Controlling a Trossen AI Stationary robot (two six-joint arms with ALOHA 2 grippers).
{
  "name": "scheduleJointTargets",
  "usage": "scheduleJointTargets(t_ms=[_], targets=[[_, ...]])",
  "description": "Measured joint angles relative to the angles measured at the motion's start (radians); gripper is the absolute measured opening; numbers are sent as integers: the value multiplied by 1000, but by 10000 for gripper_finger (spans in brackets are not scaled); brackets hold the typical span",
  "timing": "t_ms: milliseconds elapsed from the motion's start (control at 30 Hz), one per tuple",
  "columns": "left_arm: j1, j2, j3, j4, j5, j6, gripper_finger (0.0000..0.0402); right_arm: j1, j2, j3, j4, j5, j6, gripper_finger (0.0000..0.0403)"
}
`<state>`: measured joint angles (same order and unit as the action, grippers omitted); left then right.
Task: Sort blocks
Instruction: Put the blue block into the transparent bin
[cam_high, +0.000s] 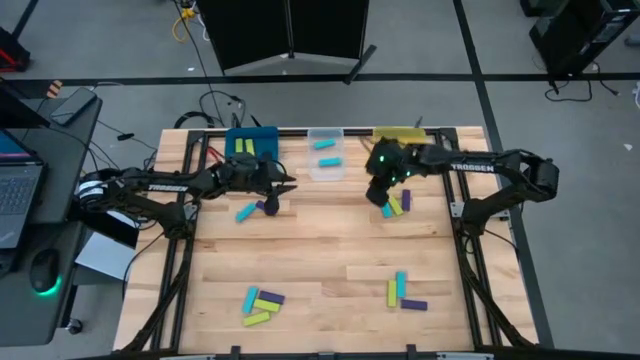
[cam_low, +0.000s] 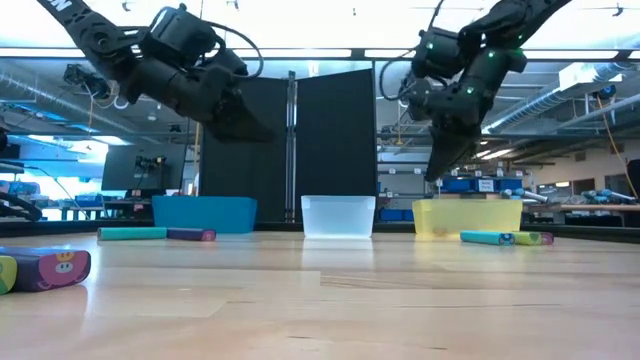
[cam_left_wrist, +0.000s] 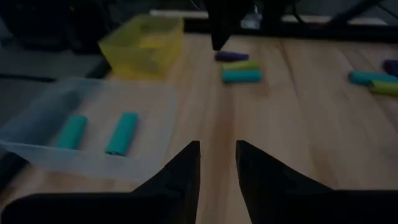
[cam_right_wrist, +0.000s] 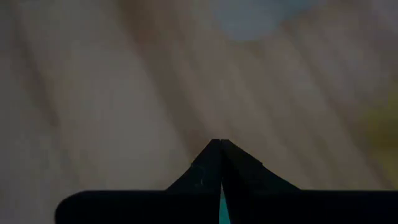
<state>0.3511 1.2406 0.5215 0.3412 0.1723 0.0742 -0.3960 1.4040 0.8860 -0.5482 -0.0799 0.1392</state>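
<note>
Workshop clutter rings a pale wooden table (cam_high: 330, 260), and along its far edge, in the upper middle of the high view, stand a blue bin (cam_high: 251, 141), a clear bin (cam_high: 326, 151) and a yellow bin (cam_high: 398, 134), set in a row so each colour of block has its own place. The clear bin already holds two cyan blocks (cam_left_wrist: 98, 132), and lime blocks show in the blue one.

Unsorted blocks lie in loose clusters: one at the lower left of the high view (cam_high: 260, 304), one at the lower right (cam_high: 403, 292), a cyan and a purple piece under the left arm (cam_high: 256, 209), and a lime, purple and cyan group by the right arm (cam_high: 396, 205).

The right gripper (cam_high: 382, 190) hangs over that last group, forearm bent steeply down so its fingers point at the table; in the low view the fingertips hover above the surface. Its jaws are clenched, and the right wrist view shows a thin cyan sliver (cam_right_wrist: 222, 208) between them, a cyan block still lying on the table below.

The left gripper (cam_left_wrist: 217, 163) reaches in from the left, angled low toward the clear bin, jaws parted with nothing between them.
</note>
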Motion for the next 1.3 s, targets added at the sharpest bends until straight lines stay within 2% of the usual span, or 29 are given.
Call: scheduleJointTargets(t_ms=[133,300,367,500,600,700,800,900,1133,1300], targets=[[-17,-5,77,-240,61,1,103,83,0,-26,84,0,16,7],[-87,-5,175,-469,65,0,79,167,0,-46,169,7,41,15],[-131,-5,211,-559,65,0,67,201,0,-51,182,50,58,21],[-243,-5,236,-643,20,-29,38,264,0,-65,191,157,115,15],[-331,-5,236,-696,8,-71,14,310,0,-71,204,182,148,8],[-427,-5,236,-755,-27,-154,6,355,0,-71,232,191,180,12],[-524,-5,236,-805,-57,-315,9,393,0,-71,272,192,206,20],[-642,-5,236,-854,-88,-543,10,426,0,-71,297,193,231,20],[-926,-5,235,-875,-187,-1239,17,483,0,-71,311,243,269,13],[-1081,-2,235,-871,-266,-1529,39,512,0,-71,311,250,270,21]])
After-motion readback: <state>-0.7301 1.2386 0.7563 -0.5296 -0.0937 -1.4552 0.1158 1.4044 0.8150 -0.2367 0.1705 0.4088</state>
